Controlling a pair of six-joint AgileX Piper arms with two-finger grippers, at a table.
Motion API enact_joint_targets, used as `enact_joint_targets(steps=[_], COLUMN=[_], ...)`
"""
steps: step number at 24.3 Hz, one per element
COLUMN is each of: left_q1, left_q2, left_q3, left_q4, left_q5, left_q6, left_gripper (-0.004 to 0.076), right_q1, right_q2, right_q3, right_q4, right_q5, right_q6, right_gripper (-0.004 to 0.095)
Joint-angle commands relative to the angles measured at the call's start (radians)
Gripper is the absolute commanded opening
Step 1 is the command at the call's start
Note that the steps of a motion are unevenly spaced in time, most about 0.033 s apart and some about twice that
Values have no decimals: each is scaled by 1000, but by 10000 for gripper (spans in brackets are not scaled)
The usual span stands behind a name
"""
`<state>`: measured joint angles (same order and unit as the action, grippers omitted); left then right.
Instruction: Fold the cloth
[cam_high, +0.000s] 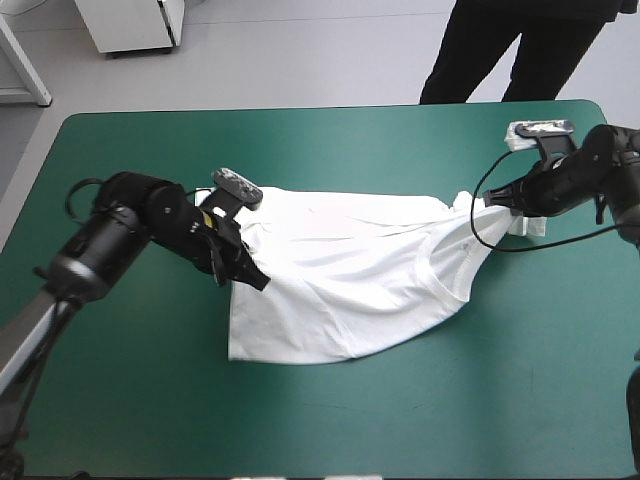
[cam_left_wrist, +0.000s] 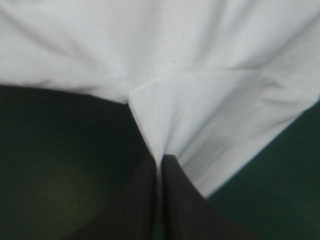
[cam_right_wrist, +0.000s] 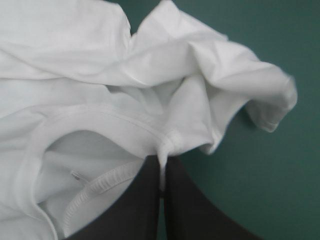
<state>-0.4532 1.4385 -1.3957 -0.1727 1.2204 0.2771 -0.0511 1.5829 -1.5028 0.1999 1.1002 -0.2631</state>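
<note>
- The jaws of the left gripper are pressing all but together on a thin fold of the T-shirt, pulling it into a sharp crease that is running away from the black fingertips.
- The jaws of the right gripper are clamping the shirt in the same way, biting the fabric right at the collar.
- The T-shirt is held up over the middle of the table, stretching between the two grippers and tapering toward the right one. Its broad lower part is hanging from the left gripper over the teal-green cover.
- The cloth is showing as soft, matt white, with long shallow wrinkles fanning out from each grip. The cover under it is looking smooth and even.
- Only the high view is giving the shirt's whole outline and both arms at once.
- Only the right wrist view is showing the collar's stitched, ribbed band, a small label inside the neck, and a sleeve bunching in loose folds beside the gripper.
- The left wrist view is showing plain cloth and one straight edge crossing the cover.
</note>
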Motion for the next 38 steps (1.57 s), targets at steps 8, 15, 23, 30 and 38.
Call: enact_joint_targets(steps=[8, 15, 23, 30, 38], left_q1=[-5, -3, -3, -3, -3], left_q2=[-344, -358, -342, -342, -288], left_q3=[-386, -841, -975, -775, -413], left_q4=[10, 23, -248, -171, -46], left_q5=[67, 65, 65, 67, 52], left_q6=[-43, -35, -35, -92, -136], left_gripper=[-22, -22, -22, -22, -22], right_q1=[-1, -1, 63, 233, 241], right_q2=[-331, -445, -478, -464, -390], right_q3=[-179, -590, -934, -894, -631], right_q4=[-21, -4, -2, -114, -221], right_q5=[-69, -105, -164, -152, -148], right_q6=[41, 54, 48, 51, 69], right_gripper=[-13, -13, -13, -13, -13])
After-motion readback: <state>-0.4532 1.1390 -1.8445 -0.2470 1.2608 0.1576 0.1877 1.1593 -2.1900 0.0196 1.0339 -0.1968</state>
